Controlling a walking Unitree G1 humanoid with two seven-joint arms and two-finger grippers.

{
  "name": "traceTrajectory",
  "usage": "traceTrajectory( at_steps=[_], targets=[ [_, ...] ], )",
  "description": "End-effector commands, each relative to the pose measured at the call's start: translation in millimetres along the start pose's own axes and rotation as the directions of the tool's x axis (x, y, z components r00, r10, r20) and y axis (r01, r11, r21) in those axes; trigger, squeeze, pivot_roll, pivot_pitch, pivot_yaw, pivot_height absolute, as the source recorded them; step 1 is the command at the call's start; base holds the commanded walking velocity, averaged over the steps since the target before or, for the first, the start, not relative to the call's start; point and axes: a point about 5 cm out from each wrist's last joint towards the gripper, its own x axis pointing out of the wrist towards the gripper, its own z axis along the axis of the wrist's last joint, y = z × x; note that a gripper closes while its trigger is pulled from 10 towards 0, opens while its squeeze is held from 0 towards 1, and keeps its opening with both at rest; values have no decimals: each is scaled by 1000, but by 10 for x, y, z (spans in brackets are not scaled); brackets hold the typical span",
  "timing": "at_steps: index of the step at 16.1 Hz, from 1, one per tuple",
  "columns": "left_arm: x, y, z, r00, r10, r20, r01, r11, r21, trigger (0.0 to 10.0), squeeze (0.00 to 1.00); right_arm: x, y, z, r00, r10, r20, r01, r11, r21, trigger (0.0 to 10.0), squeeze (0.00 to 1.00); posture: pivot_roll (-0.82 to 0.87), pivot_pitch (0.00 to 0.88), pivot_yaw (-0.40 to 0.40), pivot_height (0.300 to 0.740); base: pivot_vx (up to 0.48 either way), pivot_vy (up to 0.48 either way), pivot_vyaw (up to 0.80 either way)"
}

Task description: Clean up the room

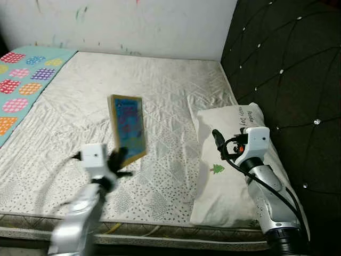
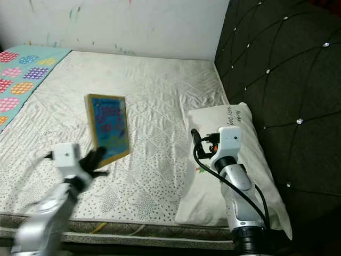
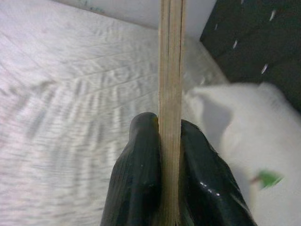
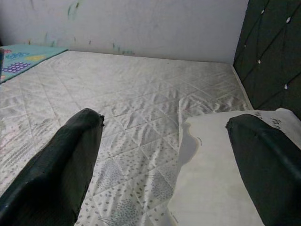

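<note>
A thin board book [image 1: 128, 126] with a blue, colourful cover and yellow edge stands lifted above the white mattress [image 1: 160, 90]. My left gripper [image 1: 118, 158] is shut on its lower corner; in the left wrist view its edge [image 3: 170, 94] runs straight up between the two black fingers [image 3: 138, 179]. My right gripper [image 1: 217, 140] hovers open over the near part of the white pillow [image 1: 218, 176], with nothing between its fingers [image 4: 66, 165].
A dark quilted headboard [image 1: 287, 69] rises along the right side behind the pillow. A teal blanket with coloured circles [image 1: 24, 80] lies at the far left. A marked white wall [image 1: 122, 24] stands behind the bed. The mattress front edge [image 1: 160, 229] is close to me.
</note>
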Motion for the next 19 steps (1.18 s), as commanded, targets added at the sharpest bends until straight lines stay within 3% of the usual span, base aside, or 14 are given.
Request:
traceTrajectory(
  at_steps=[1, 6, 9, 12, 17, 19],
  targets=[
    [-20, -62, 110, 997, -66, 49, 63, 997, 50, 10000, 0, -3, -39, 26, 1000, -5, 2, 5, 1000, -6, 10000, 0, -21, 17, -63, 740, 0, 0, 0],
    [-84, -169, 99, 992, -120, 50, 119, 993, 24, 10000, 0, -69, -36, 14, 1000, -17, -4, 17, 1000, -4, 10000, 0, -38, 40, -74, 740, 0, 0, 0],
    [-127, -271, 70, 992, -99, 80, 99, 995, 5, 10000, 0, -158, -72, -15, 999, -32, -27, 32, 999, 9, 10000, 0, -50, 69, -75, 740, 0, 0, 0],
    [-126, -152, 129, 993, 19, 115, -14, 999, -48, 10000, 0, -199, -56, -50, 998, -30, -47, 30, 999, 16, 10000, 0, -44, 83, -74, 740, 0, 0, -710],
    [-160, -165, 129, 993, 16, 120, -11, 999, -37, 10000, 0, -203, -37, -41, 999, -24, -47, 25, 1000, 16, 10000, 0, -34, 85, -76, 740, 0, 0, -423],
    [-184, -131, 170, 987, 40, 157, -34, 999, -36, 10000, 0, -253, -117, -15, 995, -97, -15, 97, 995, -7, 10000, 0, -34, 81, -74, 740, 0, 0, 0]
  ],
)
